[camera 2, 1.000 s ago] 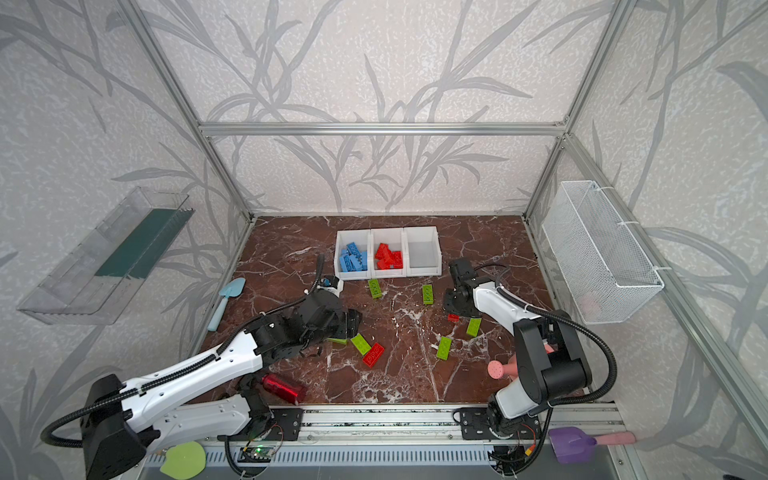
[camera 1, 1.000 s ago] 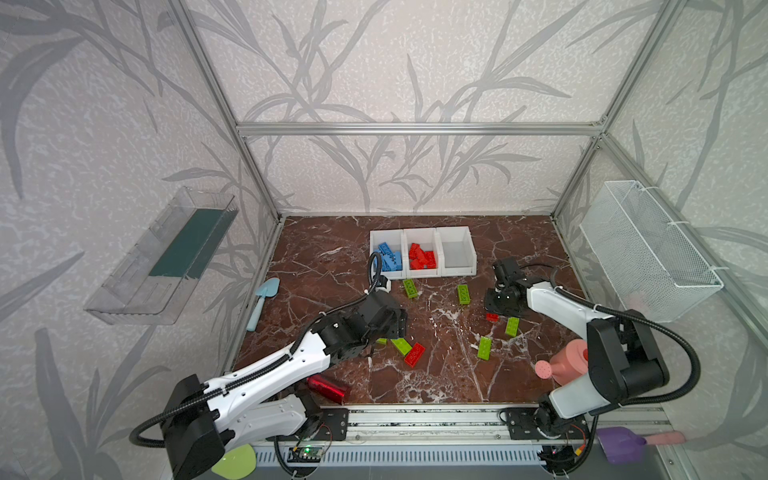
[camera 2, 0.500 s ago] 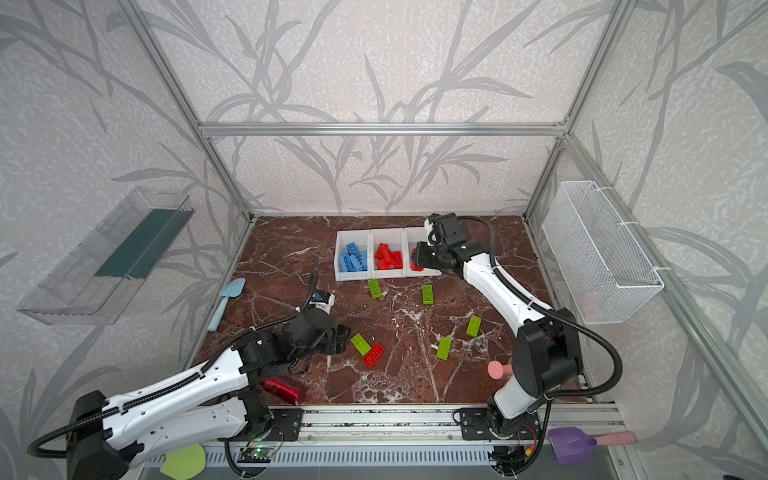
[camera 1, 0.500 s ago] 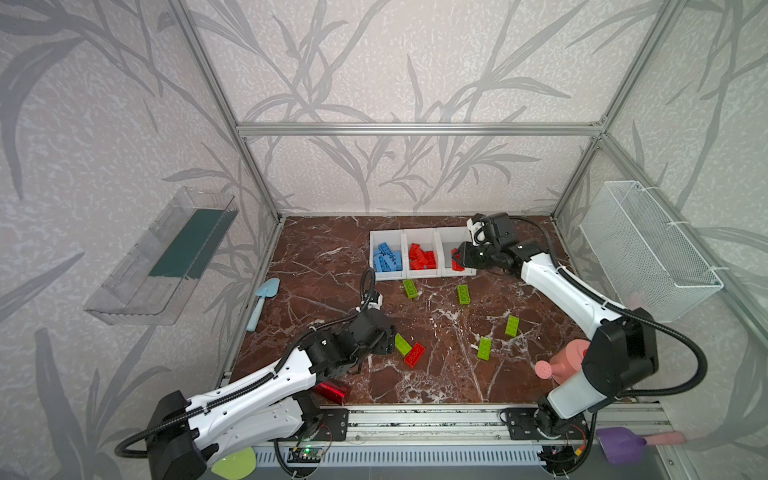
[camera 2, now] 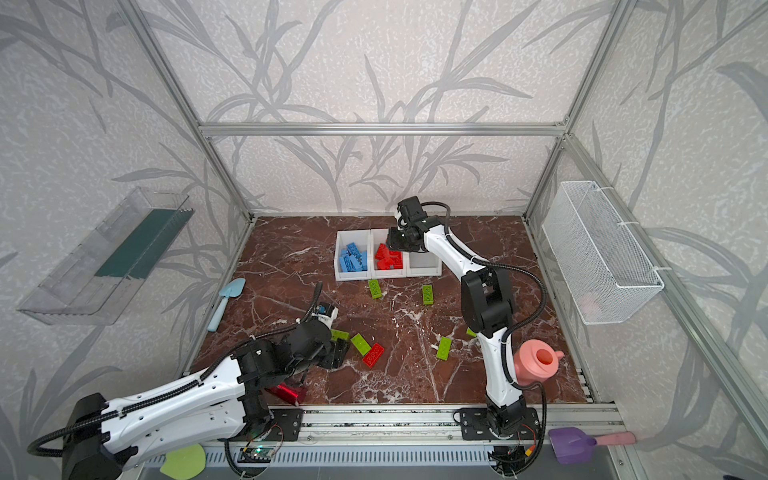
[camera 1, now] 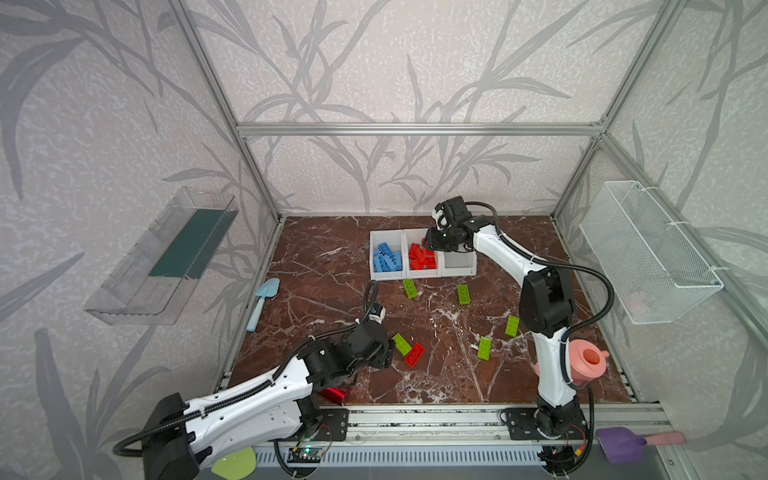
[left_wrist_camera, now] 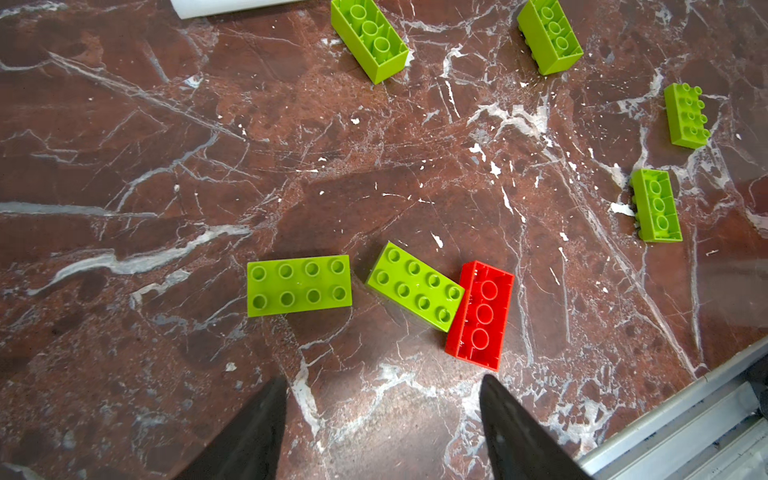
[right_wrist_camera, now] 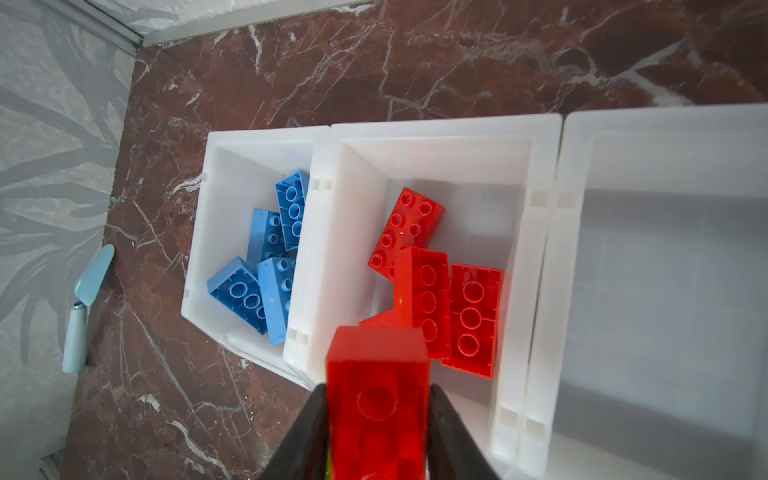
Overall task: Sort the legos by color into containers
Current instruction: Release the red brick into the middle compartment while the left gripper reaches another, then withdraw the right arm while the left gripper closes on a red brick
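In both top views, leaf-patterned walls [camera 1: 415, 62] enclose marble tabletop [camera 1: 332, 257].

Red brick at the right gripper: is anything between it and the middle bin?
Nothing visible. The red brick sits between the fingers of the right gripper, over the middle bin, whose open top holds only other red bricks.

Right gripper [camera 2: 393, 242] over middle container [camera 2: 389, 274] of red legos [camera 2: 390, 262], left gripper [camera 2: 338, 353] beside green lego [camera 2: 360, 344]
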